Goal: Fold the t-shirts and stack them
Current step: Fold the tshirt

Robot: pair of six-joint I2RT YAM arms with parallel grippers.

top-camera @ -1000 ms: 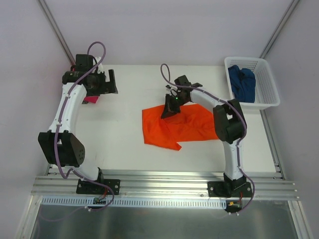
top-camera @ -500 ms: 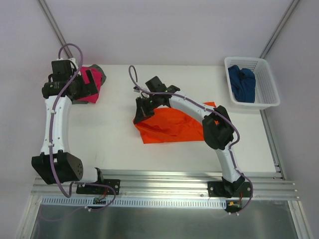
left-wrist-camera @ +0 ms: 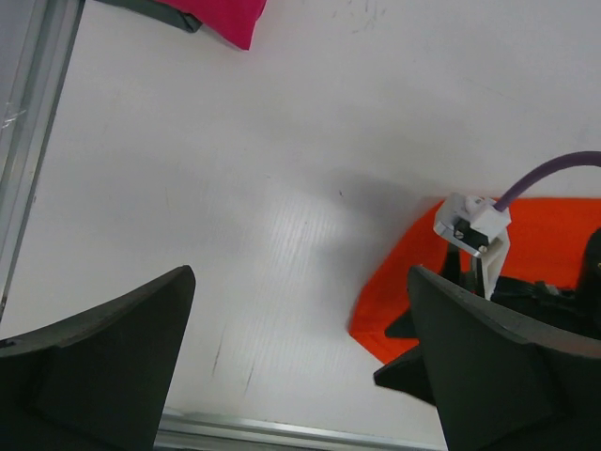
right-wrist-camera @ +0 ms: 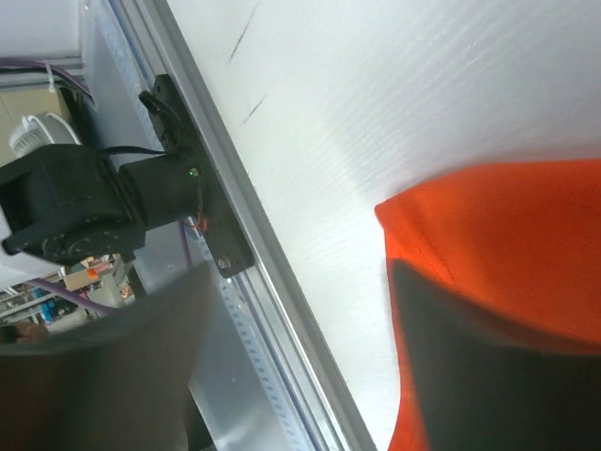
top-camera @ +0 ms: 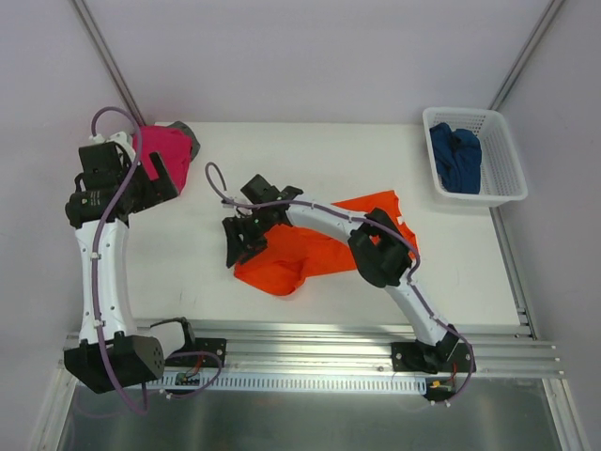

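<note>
4 soft cloth t-shirts are in view. The bright orange t-shirt (top-camera: pixel 310 256) lies rumpled and partly doubled over in the middle of the white table (top-camera: pixel 310 155), with 1 part trailing toward the far right. The right gripper (top-camera: pixel 239 246) sits low at its left edge, and the arm stretches across the cloth and hides some of it. Its fingers (right-wrist-camera: pixel 488 376) stand parted with bare table between them, the orange edge beside 1 of them and nothing pinched.

The magenta pink t-shirt (top-camera: pixel 161 148) lies in the far left corner, a grey t-shirt (top-camera: pixel 191 141) showing from under it. The left gripper (top-camera: pixel 161 178) is just on the near side of it, spread wide and empty. The dark blue t-shirt (top-camera: pixel 455 158) is bunched in the white plastic lattice basket (top-camera: pixel 510 178) at the far right edge.

Bare table lies between the pink pile and the orange cloth and along the far edge. An aluminium rail (top-camera: pixel 310 343) bounds the near edge.
</note>
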